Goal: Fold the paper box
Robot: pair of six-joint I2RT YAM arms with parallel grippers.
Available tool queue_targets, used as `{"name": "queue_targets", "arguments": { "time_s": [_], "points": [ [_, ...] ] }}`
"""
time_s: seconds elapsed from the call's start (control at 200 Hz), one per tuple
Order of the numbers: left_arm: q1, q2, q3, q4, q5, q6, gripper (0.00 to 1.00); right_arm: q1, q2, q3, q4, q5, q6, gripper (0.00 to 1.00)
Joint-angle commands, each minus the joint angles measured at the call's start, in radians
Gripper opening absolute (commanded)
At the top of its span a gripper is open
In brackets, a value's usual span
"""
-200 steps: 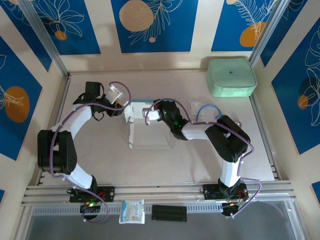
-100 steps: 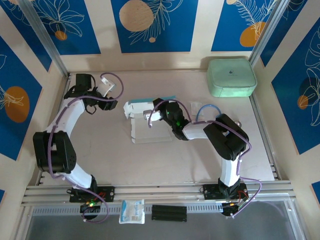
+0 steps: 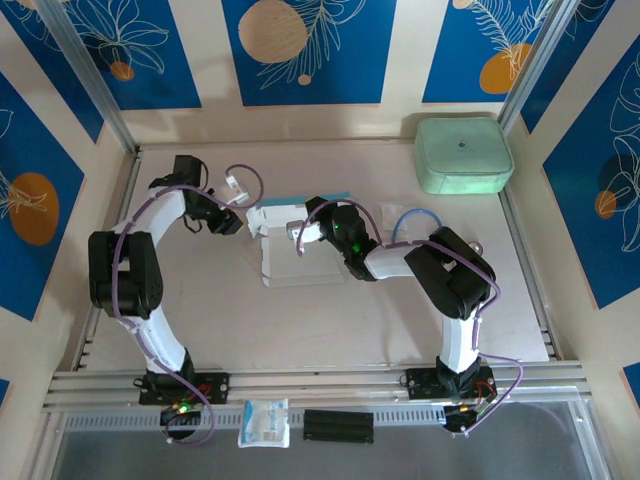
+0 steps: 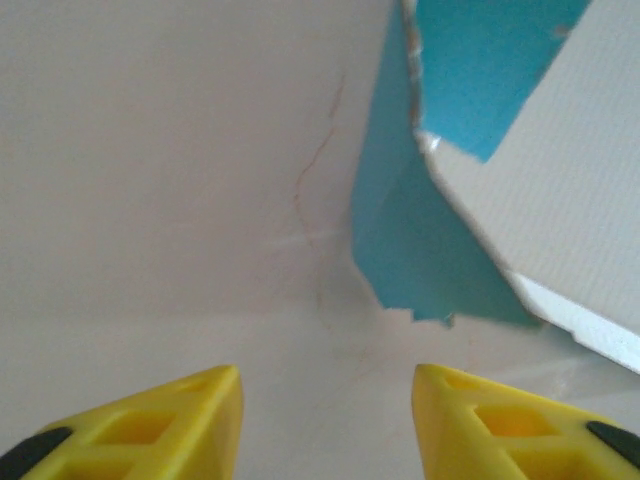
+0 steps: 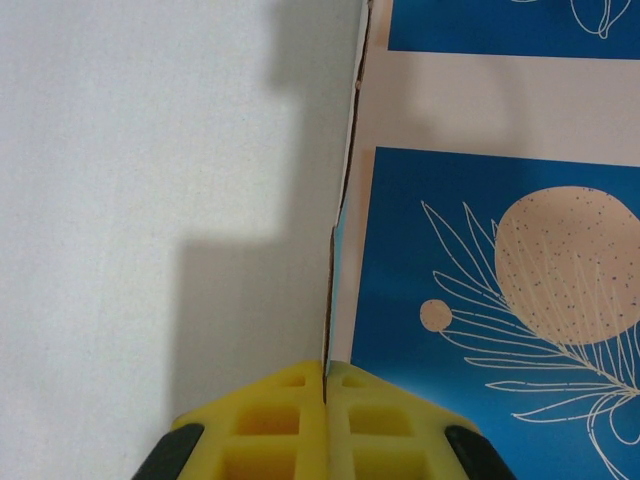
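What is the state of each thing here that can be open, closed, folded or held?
Light blue thin card paper box: partly folded, pinched at an edge.
Left gripper: jaws open, empty.
Right gripper: jaws shut on the paper box.
Mint-green rounded-square case: closed.

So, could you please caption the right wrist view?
The right gripper pinches one thin edge of the paper box.

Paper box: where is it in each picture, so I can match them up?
Top external: the paper box lies mid-table, between the two arms.
Left wrist: upper right, its blue flap hanging just beyond the open left gripper.
Right wrist: the whitish card across the left half, its edge pinched by the right gripper.
Shared landmark: that pinch on the box edge, seen from above and from the right wrist.
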Motion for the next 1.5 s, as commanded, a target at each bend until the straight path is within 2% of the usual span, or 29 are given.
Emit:
{"name": "queue_targets", "arguments": {
  "time_s": [0.0, 0.1, 0.19, 0.27, 0.365, 0.455, 0.605, 0.91, 1.015, 1.081, 1.171, 1.416, 1.496],
  "points": [
    [-0.026, 0.022, 0.010, 0.011, 0.085, 0.019, 0.41, 0.000, -0.001, 0.001, -0.005, -0.026, -0.001, 0.00],
    [-0.045, 0.030, 0.009, 0.023, 0.077, 0.015, 0.33, 0.002, -0.003, 0.004, -0.010, -0.028, 0.003, 0.00],
    [-0.055, 0.025, 0.009, 0.022, 0.112, 0.010, 0.28, 0.003, -0.001, 0.007, -0.013, -0.028, 0.009, 0.00],
    [-0.061, 0.018, 0.008, 0.024, 0.161, -0.011, 0.26, 0.003, 0.002, 0.011, -0.012, -0.026, 0.014, 0.00],
    [-0.075, 0.014, 0.009, 0.046, 0.172, -0.061, 0.21, 0.003, 0.002, 0.011, -0.012, -0.027, 0.016, 0.00],
    [-0.095, 0.011, 0.008, 0.071, 0.182, -0.116, 0.21, 0.004, 0.002, 0.011, -0.012, -0.023, 0.020, 0.00],
    [-0.122, -0.008, -0.028, 0.144, 0.168, -0.170, 0.21, 0.005, -0.006, 0.006, -0.014, -0.023, 0.025, 0.00],
    [-0.168, 0.034, -0.041, 0.297, -0.014, -0.326, 0.26, 0.016, -0.007, 0.000, -0.016, -0.024, 0.030, 0.00],
    [-0.167, 0.054, -0.041, 0.273, -0.038, -0.266, 0.34, 0.018, -0.011, -0.002, -0.022, -0.023, 0.029, 0.00],
    [-0.165, 0.056, -0.034, 0.214, -0.050, -0.203, 0.35, 0.019, -0.016, -0.004, -0.027, -0.024, 0.029, 0.00],
    [-0.143, 0.033, -0.044, 0.194, -0.033, -0.180, 0.36, 0.016, -0.025, -0.003, -0.047, -0.025, 0.035, 0.00],
    [-0.115, -0.017, -0.085, 0.281, 0.161, -0.252, 0.37, 0.017, -0.015, -0.005, -0.040, -0.027, 0.043, 0.00],
    [-0.113, -0.015, -0.083, 0.283, 0.161, -0.276, 0.39, 0.019, -0.017, -0.006, -0.043, -0.027, 0.045, 0.00]
  ]
}}
